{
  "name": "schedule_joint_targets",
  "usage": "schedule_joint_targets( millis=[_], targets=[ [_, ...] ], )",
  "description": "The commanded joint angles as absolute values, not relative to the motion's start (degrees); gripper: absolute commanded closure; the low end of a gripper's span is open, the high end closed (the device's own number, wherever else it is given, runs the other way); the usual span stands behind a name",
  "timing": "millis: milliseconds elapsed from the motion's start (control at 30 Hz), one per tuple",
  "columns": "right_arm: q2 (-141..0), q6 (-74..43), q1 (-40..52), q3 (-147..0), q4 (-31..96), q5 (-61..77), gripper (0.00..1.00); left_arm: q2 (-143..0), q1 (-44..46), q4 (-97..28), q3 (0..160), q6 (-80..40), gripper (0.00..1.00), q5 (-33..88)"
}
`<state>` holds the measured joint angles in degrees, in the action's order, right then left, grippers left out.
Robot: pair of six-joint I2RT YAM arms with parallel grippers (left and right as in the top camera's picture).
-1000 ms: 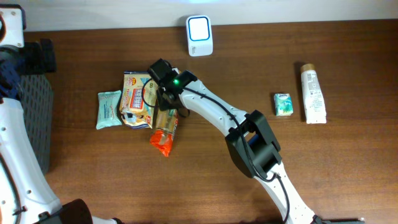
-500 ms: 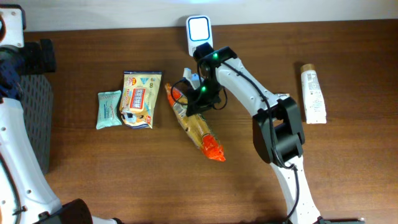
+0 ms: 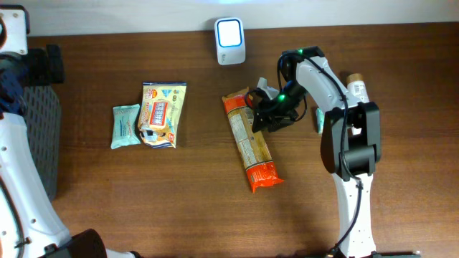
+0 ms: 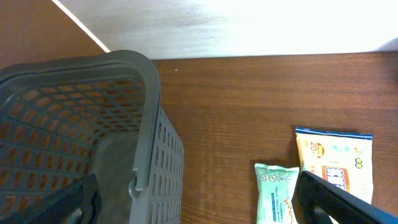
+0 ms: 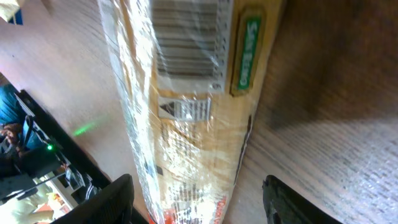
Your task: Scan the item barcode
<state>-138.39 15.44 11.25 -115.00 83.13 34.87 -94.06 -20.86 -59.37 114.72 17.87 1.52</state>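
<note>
The item, a long tan and orange noodle packet, lies flat on the table below the white scanner. Its barcode faces up in the right wrist view. My right gripper hovers over the packet's upper end. In its own view the right gripper is open. The packet lies between the spread fingers, and the right finger stands apart from it. My left gripper is wide open and empty at the far left, over the basket's edge.
A grey mesh basket stands at the left edge. A green tissue packet and a yellow snack bag lie left of centre. A small green box and a white tube lie at the right, by the right arm.
The right arm carried the noodle packet from the left pile, past the scanner, to the table's middle. Its jaws then opened and the packet now lies flat. The left arm has not moved.
</note>
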Motion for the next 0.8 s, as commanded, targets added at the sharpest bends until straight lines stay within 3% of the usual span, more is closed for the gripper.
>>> schedule_joint_targets(
  millis=[0, 167, 233, 333, 367, 400, 467, 533, 667, 767],
  targets=[
    [-135.8, 18.6, 11.2, -109.1, 83.2, 34.9, 0.35, -93.4, -20.9, -59.4, 115.3, 18.5, 0.01, 1.8],
    [-135.8, 19.8, 8.4, -95.0, 76.1, 36.6, 0.36, -93.4, -20.9, -59.4, 115.3, 18.5, 0.01, 1.8],
    [-135.8, 23.8, 7.8, -92.1, 75.5, 41.1, 0.44, -93.4, -20.9, -59.4, 115.3, 18.5, 0.01, 1.8],
    [-135.8, 25.3, 8.8, -88.1, 73.5, 46.4, 0.46, -93.4, -20.9, -59.3, 115.3, 18.5, 0.01, 1.8],
    [-135.8, 25.2, 9.5, -87.9, 72.6, 47.1, 0.51, -93.4, -20.9, -59.4, 115.3, 18.5, 0.01, 1.8],
    [-135.8, 25.0, 9.8, -88.0, 71.4, 48.4, 0.7, -93.4, -20.9, -59.4, 115.3, 18.5, 0.01, 1.8],
    [-135.0, 24.1, 9.6, -88.1, 69.5, 51.0, 0.96, -93.4, -20.9, -59.4, 115.3, 18.5, 0.01, 1.8],
    [-132.1, 19.4, 9.6, -88.1, 66.3, 49.8, 0.96, -93.4, -20.9, -59.4, 115.3, 18.5, 0.01, 1.8],
    [-117.0, 1.6, 12.1, -88.1, 62.3, 29.0, 0.96, -93.4, -20.9, -59.4, 115.3, 18.5, 0.01, 1.8],
    [-107.4, -8.2, 21.6, -88.1, 64.5, 4.9, 0.96, -93.4, -20.9, -59.4, 115.3, 18.5, 0.01, 1.8]
  ],
)
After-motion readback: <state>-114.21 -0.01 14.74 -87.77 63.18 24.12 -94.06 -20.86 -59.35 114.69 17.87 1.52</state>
